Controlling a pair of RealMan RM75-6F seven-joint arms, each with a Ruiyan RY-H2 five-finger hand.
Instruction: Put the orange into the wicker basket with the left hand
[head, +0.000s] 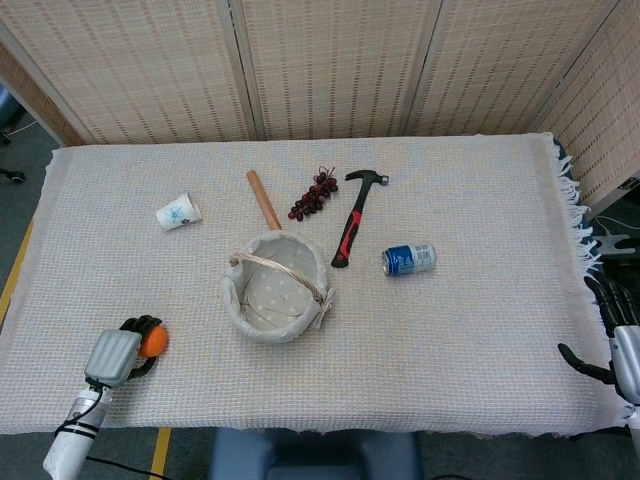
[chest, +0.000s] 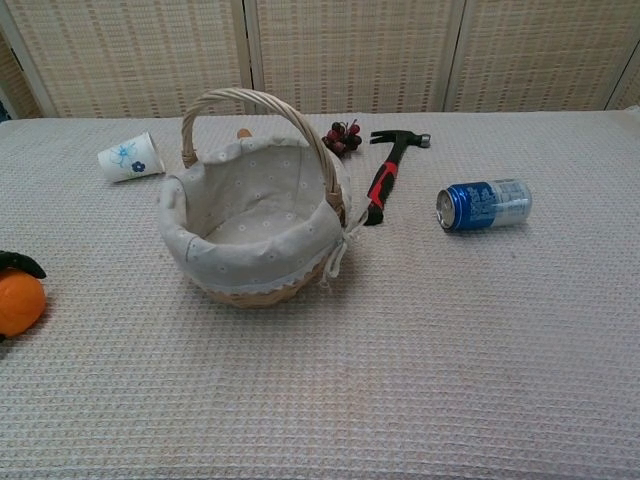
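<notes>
The orange (head: 153, 342) lies near the table's front left corner, and my left hand (head: 118, 353) has its dark fingers curled around it. In the chest view the orange (chest: 19, 301) shows at the left edge with one black finger (chest: 22, 263) lying over its top; the remainder of the hand is out of frame. The wicker basket (head: 236, 303) with its cloth lining stands at mid-table, well to the right of the orange, and looks empty (chest: 250, 265). My right hand (head: 618, 345) hangs off the table's right edge, fingers apart, holding nothing.
Behind the basket lie a paper cup (head: 178, 213) on its side, a wooden stick (head: 264, 200), a bunch of dark grapes (head: 314, 194) and a red-and-black hammer (head: 352, 230). A blue can (head: 408, 259) lies to the basket's right. Wicker screens stand behind the table.
</notes>
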